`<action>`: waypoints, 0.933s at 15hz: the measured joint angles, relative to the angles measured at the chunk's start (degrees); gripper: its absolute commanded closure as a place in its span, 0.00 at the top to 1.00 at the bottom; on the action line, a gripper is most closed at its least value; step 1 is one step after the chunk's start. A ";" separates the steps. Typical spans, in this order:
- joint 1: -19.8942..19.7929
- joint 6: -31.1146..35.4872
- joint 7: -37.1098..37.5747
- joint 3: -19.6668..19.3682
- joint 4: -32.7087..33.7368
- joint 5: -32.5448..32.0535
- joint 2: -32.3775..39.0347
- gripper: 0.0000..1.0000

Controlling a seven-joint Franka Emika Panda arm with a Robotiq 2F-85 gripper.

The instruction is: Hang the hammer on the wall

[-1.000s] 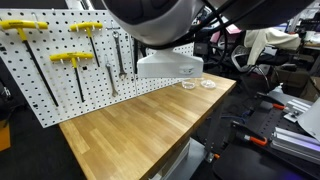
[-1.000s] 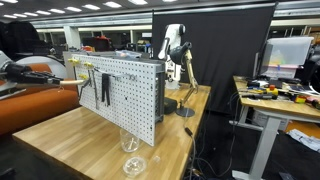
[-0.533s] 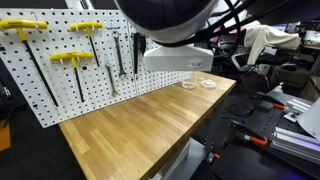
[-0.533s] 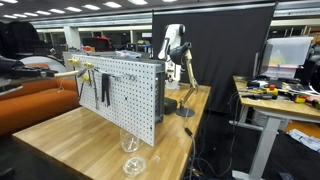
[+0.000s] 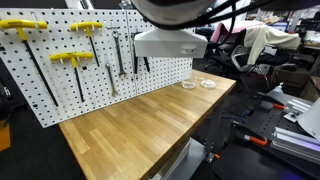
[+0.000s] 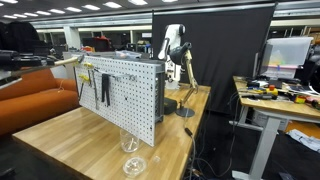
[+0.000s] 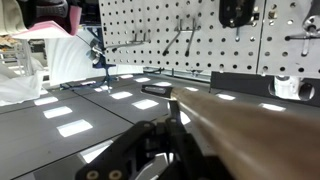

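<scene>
The arm (image 5: 178,10) hangs high over the wooden table (image 5: 130,125), a blurred bulk at 12 o'clock in an exterior view, just in front of the pegboard (image 5: 60,80). In the wrist view the gripper (image 7: 172,128) sits at 6 o'clock, its dark fingers pressed onto the hammer (image 7: 250,125), whose pale handle stretches off toward 4 o'clock. The pegboard (image 7: 130,20) stands ahead at 12 o'clock, apart from the hammer. In an exterior view the hammer (image 6: 64,62) is in the air at 9 o'clock, level with the top edge of the pegboard (image 6: 125,85).
</scene>
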 measured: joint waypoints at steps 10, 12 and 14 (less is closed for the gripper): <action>-3.22 -1.05 -0.66 -3.07 -2.39 -15.04 3.15 0.08; -3.74 -1.94 -0.62 -3.09 -3.12 -15.72 3.72 0.08; -3.79 -2.47 -0.46 -3.09 -3.84 -15.86 4.07 0.08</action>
